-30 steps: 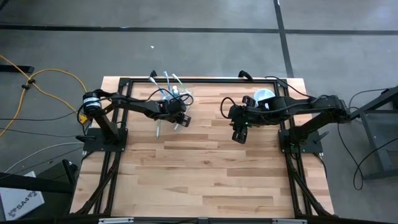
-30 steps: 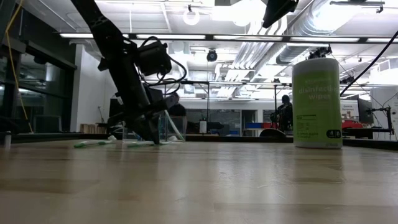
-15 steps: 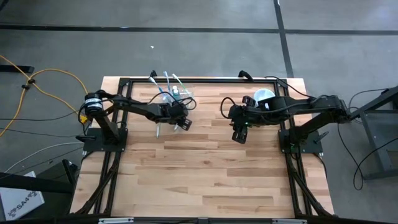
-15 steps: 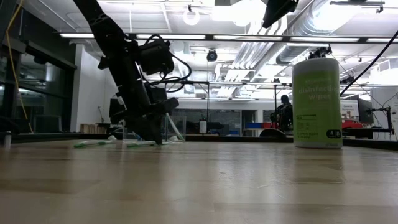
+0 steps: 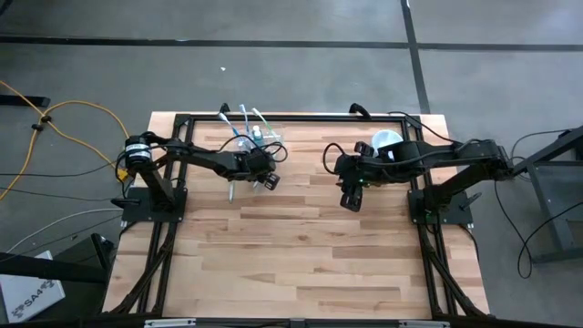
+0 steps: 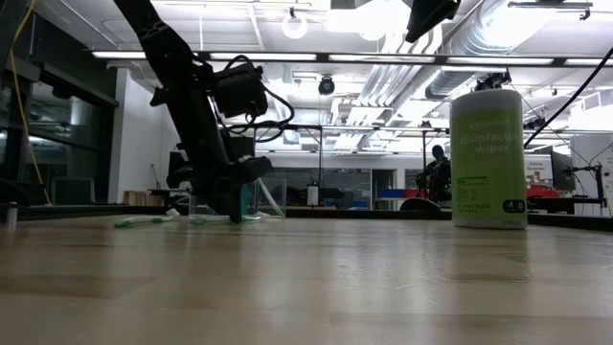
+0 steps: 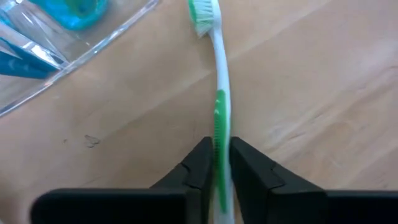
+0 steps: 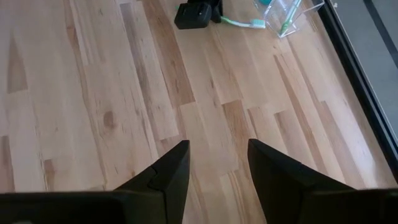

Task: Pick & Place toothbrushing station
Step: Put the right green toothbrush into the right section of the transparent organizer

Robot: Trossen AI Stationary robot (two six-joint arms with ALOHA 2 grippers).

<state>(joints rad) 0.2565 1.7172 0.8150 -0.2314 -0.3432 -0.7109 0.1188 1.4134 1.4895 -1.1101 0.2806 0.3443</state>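
The clear plastic holder (image 5: 258, 141) stands at the table's far left with several toothbrushes sticking out toward the far edge; it also shows in the left wrist view (image 7: 74, 50) and the right wrist view (image 8: 287, 14). A white toothbrush with green bristles (image 7: 200, 15) lies just near of it, head toward the holder. My left gripper (image 5: 266, 180) is low over the table, shut on this toothbrush (image 8: 239, 23). My right gripper (image 5: 350, 198) hangs open and empty over the table's right middle (image 8: 217, 155). My left gripper (image 7: 217, 149) pinches the toothbrush's handle (image 7: 219, 121) between its two fingers, on the green-striped stretch well back from the bristles. The fingers slant down from the near side and lie along the handle. The toothbrush lies flat at table height, head pointing away from the gripper.
A light green wipes canister (image 5: 386, 143) with a pale lid stands at the far right, tall in the low view (image 6: 488, 158). Another pale toothbrush (image 5: 231, 189) lies on the table left of my left gripper. Bare wood fills the near half of the table.
My left gripper has shifted a little toward the table's near edge and stayed low by the holder.
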